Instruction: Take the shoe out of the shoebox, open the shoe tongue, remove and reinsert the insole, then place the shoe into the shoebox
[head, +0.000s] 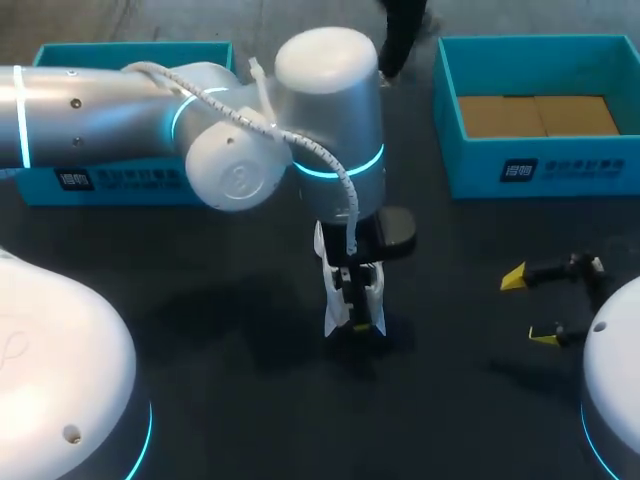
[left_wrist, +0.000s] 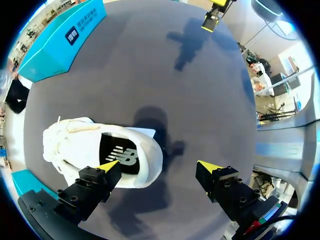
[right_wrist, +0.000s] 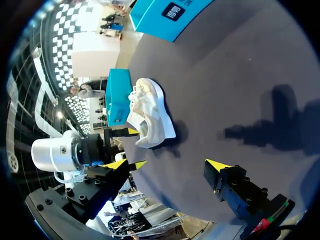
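The white shoe (left_wrist: 75, 145) sits upright on the dark table (left_wrist: 200, 90), its black insole (left_wrist: 120, 156) showing. The left gripper (left_wrist: 159, 167) hangs just above the shoe's heel end, spread wide and holding nothing. One yellow tip is over the heel rim, the other off to the shoe's side. The right gripper (head: 529, 307) is well apart from the shoe, also wide open and empty.
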